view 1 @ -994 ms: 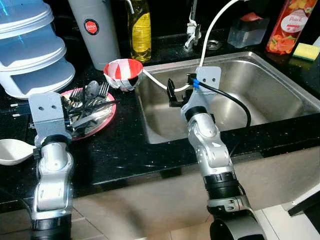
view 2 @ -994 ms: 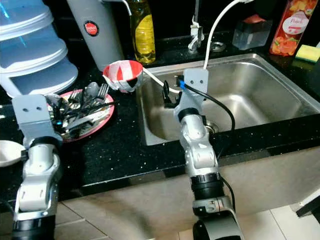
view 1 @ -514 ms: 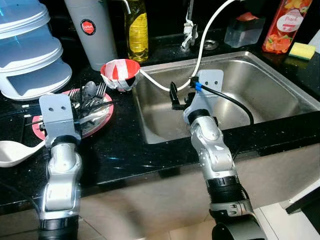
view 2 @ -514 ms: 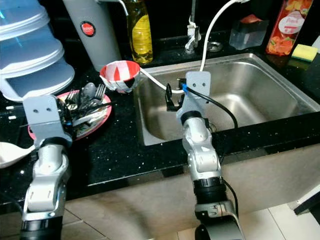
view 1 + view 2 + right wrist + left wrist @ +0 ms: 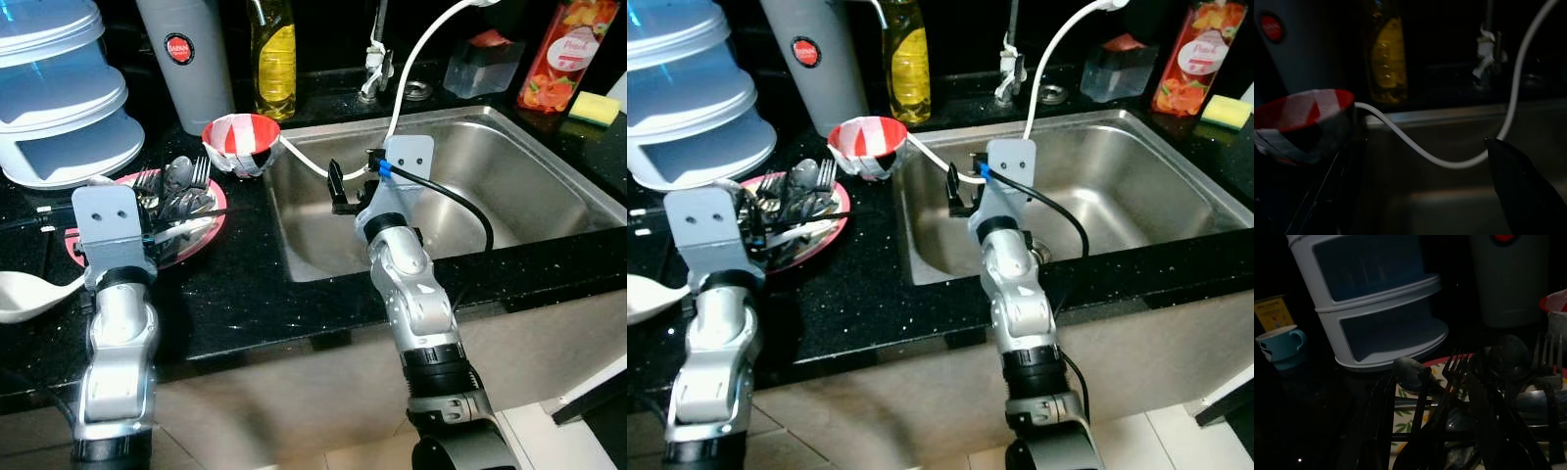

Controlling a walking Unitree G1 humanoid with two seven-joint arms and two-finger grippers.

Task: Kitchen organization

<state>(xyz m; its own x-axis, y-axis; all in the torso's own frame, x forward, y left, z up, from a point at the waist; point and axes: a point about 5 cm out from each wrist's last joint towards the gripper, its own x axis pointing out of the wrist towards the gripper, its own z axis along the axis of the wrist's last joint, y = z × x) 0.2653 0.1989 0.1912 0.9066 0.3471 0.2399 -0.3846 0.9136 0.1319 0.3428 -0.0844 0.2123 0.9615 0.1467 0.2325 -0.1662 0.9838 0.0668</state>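
A pink plate (image 5: 208, 231) on the black counter holds a heap of forks and spoons (image 5: 174, 192). My left gripper (image 5: 1430, 431) hovers low over the plate's near side, open, with its black fingers (image 5: 1371, 426) on either side of the cutlery (image 5: 1454, 382). A red-and-white bowl (image 5: 241, 143) stands between the plate and the sink (image 5: 534, 171). My right gripper (image 5: 340, 189) hangs open over the sink's left edge, close to the white hose (image 5: 312, 164), and holds nothing.
A stacked white-and-blue container (image 5: 61, 103), a grey tumbler (image 5: 186, 61) and a yellow soap bottle (image 5: 273, 59) line the back. A white ladle (image 5: 24, 296) lies at the left. A clear box (image 5: 480, 64), a red bottle (image 5: 554, 54) and a sponge (image 5: 598, 108) sit behind the sink.
The view has swayed slightly. My left gripper edged a little to the right over the plate; the right arm has stayed over the sink's edge.
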